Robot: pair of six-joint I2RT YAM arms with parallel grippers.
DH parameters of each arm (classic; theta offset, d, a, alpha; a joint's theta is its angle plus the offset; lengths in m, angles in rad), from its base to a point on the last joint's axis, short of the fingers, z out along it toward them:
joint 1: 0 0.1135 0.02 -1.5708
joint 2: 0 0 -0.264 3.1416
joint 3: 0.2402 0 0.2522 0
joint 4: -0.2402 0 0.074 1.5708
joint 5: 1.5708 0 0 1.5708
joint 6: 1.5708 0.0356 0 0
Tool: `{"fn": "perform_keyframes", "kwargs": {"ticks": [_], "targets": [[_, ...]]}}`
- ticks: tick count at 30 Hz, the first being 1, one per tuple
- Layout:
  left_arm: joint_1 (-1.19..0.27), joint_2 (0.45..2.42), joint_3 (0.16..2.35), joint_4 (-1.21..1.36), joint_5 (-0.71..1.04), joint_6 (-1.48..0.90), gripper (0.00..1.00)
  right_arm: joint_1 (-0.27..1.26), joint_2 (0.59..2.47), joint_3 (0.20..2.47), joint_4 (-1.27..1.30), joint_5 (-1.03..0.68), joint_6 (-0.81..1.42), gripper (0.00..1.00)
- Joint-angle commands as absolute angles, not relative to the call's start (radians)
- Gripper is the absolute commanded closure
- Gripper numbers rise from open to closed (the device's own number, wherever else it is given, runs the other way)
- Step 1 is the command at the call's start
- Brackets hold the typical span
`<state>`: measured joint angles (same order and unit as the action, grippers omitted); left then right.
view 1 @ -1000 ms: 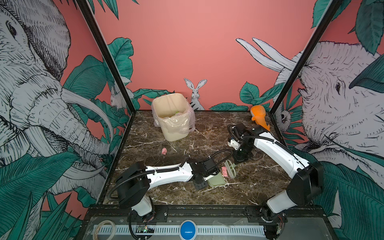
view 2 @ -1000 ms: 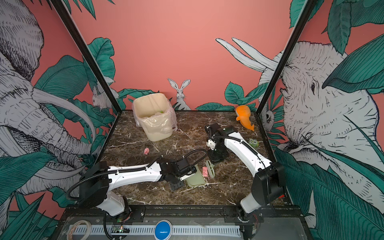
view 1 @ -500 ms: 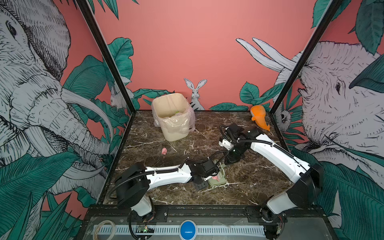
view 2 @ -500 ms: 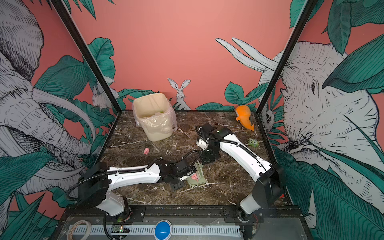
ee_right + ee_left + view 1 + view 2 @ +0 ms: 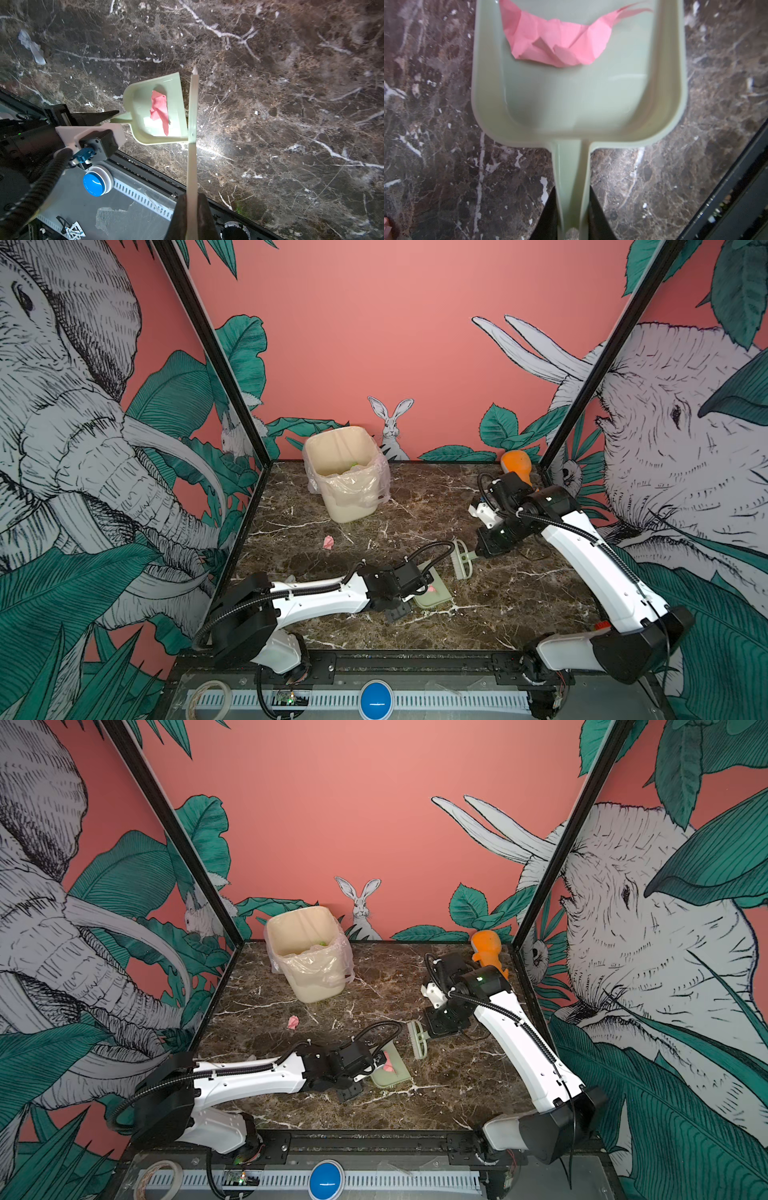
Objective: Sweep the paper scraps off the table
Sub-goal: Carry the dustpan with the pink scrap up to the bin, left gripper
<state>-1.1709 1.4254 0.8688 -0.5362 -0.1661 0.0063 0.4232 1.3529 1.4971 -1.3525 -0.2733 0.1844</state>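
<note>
My left gripper [image 5: 572, 189] is shut on the handle of a pale green dustpan [image 5: 571, 99], which lies flat on the table [image 5: 519, 605] near the front middle. A crumpled pink paper scrap [image 5: 556, 41] lies inside the pan, as both top views show [image 5: 432, 588] [image 5: 388, 1065]. My right gripper [image 5: 192, 196] is shut on a pale green brush [image 5: 192, 124]. The brush head [image 5: 461, 560] stands just right of the pan's open mouth. Another pink scrap [image 5: 328, 542] lies on the table left of centre. A white scrap [image 5: 31, 46] shows in the right wrist view.
A cream bin [image 5: 349, 477] lined with a clear bag stands at the back left, with something green inside. An orange animal toy [image 5: 517, 462] sits in the back right corner behind my right arm. The table's black front frame [image 5: 145, 166] runs close to the dustpan.
The brush pushed the pink scrap leftward into the dustpan, then drew back to the right and a little away from the pan. The left arm and pan barely shifted.
</note>
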Motion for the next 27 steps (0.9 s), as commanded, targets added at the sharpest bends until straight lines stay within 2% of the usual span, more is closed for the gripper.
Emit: {"fn": "perform_keyframes", "kwargs": {"ticks": [1, 13, 27], "targets": [[-1.175, 1.353, 0.860, -0.500, -0.211, -0.011, 0.99, 0.390, 1.322, 1.493, -1.389, -0.282, 0.151, 1.00], [-1.163, 1.191, 0.969, -0.612, -0.337, 0.027, 0.98, 0.327, 1.266, 1.404, -1.324, -0.341, 0.159, 1.00], [-0.948, 1.126, 1.241, -0.863, -0.267, 0.033, 0.97, 0.298, 1.234, 1.363, -1.282, -0.396, 0.169, 1.00]]}}
